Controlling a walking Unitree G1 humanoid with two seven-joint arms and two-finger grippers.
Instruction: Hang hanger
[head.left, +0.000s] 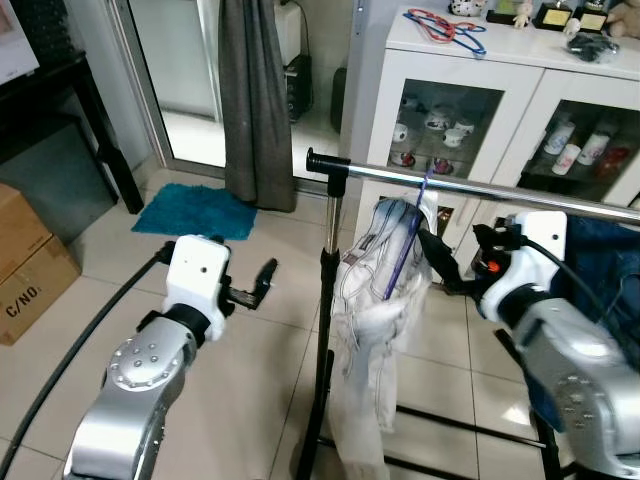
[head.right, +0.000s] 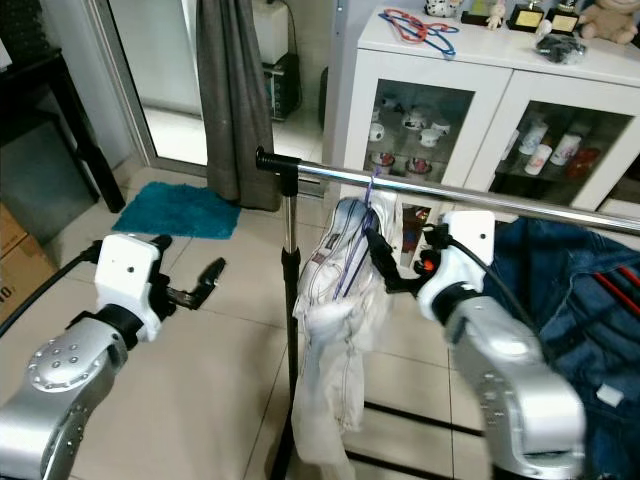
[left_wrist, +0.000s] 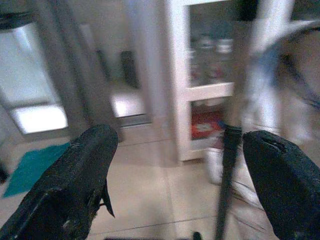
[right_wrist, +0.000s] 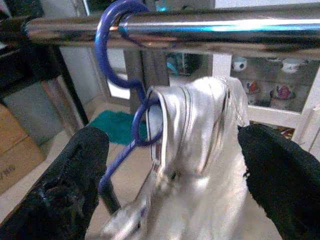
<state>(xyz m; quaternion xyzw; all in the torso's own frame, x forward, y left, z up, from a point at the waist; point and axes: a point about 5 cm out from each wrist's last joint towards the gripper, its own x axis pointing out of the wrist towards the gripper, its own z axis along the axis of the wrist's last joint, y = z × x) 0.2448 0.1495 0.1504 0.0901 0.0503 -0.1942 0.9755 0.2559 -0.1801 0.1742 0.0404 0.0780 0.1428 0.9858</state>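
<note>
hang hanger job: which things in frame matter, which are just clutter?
Belongs to the job:
purple hanger, hook over the rail
chrome rail of the clothes rack
white garment on the hanger
right gripper, open, at the garment

Lying about:
left gripper, open, off to the side
spare hangers on the white cabinet
blue mat
cardboard box
denim garment
</note>
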